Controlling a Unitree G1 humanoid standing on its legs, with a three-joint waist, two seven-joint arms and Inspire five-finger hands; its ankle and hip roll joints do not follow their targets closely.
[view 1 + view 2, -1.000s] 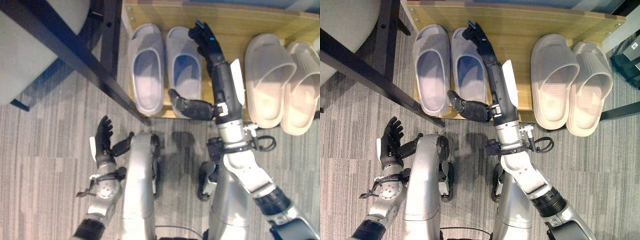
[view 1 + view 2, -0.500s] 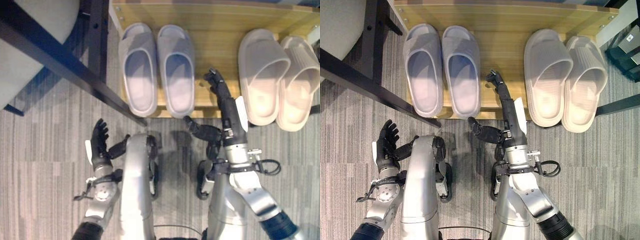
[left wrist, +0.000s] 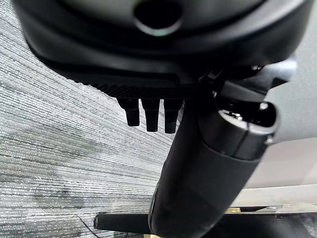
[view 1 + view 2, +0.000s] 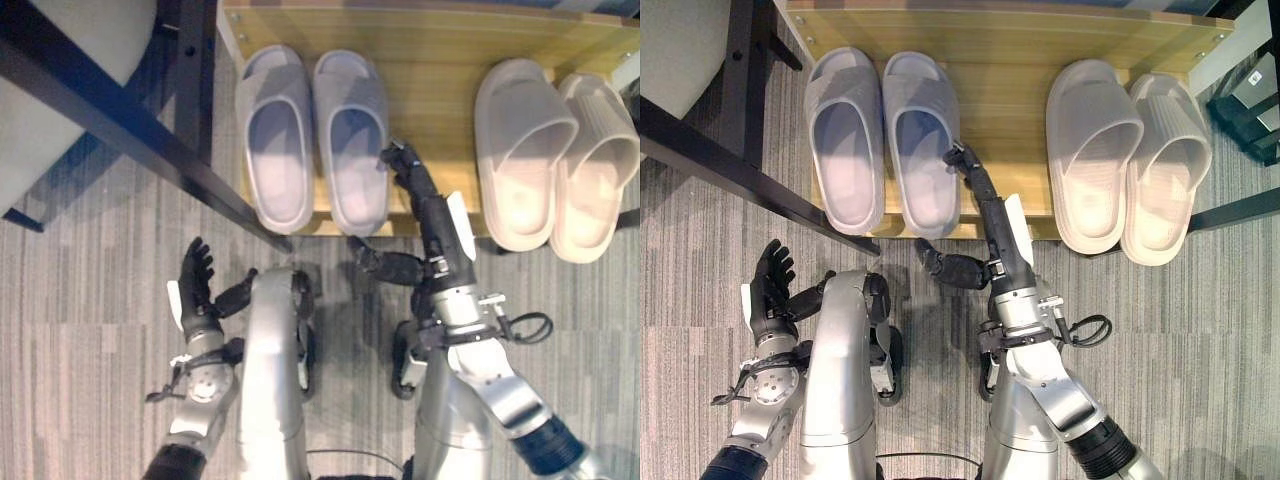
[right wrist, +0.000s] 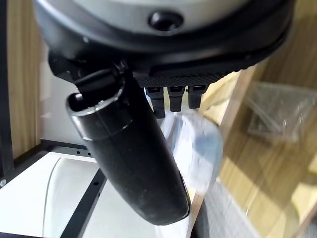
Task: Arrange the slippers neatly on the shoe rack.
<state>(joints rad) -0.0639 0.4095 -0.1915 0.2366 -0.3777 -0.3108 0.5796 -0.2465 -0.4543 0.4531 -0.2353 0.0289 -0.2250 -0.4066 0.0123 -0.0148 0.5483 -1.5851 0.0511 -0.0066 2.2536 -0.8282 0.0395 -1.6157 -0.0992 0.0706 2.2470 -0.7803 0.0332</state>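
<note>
Nearest the robot, the left hand [image 4: 196, 285] is hovering over the grey striped carpet [image 4: 90, 330], palm raised, its fingers spread and straight, holding nothing. Farther out, the right hand [image 4: 992, 225] is reaching over the front edge of the wooden shoe rack [image 4: 1010, 60], fingers extended and thumb splayed wide, gripping nothing; its fingertips [image 4: 958, 156] are lying just beside the inner edge of the nearer lilac slipper, and whether they are touching it cannot be told.

Four slippers are resting on the rack, in two pairs. The lilac pair [image 4: 883, 135] is sitting side by side at the left, heels slightly overhanging the front edge. The beige pair [image 4: 1128, 155] is sitting at the right, its two slippers overlapping somewhat and angled, heels also projecting past the edge.

One dark table frame [image 4: 120, 125] is crossing the far left, hiding part of the carpet. At the far right a dark object [image 4: 1252, 100] is being cut off by the picture's edge and is hard to make out.
</note>
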